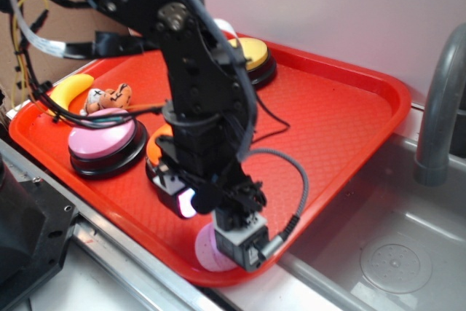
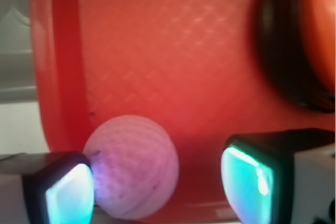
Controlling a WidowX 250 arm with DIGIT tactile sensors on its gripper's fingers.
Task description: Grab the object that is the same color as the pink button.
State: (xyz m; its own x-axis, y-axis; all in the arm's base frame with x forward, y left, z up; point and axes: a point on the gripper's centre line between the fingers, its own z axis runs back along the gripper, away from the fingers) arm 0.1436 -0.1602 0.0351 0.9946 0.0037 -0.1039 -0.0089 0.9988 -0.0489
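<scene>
So the claw (image 2: 157, 182) is down at the near edge of the red tray (image 1: 342, 107), spread wide, with the pink golf ball (image 2: 134, 166) sitting between the pads but way off to one side. One pad (image 2: 68, 195) is basically touching the ball, while the other has a big gap in front of it. Nothing is gripped yet.

Here's my worry: the ball is round and dimpled, and it's parked right against the tray's raised lip. If the claw closes off-centre like this, I'd guess the near pad shoves the ball sideways before the far one arrives, and it could roll along the lip or squirt out from under the tips. From the exterior view the claw mostly hides the ball, so I can't tell how low the pads really sit.

The pink button (image 1: 104, 141) is well apart to the left; the orange button (image 2: 307, 35) sits closer.
</scene>
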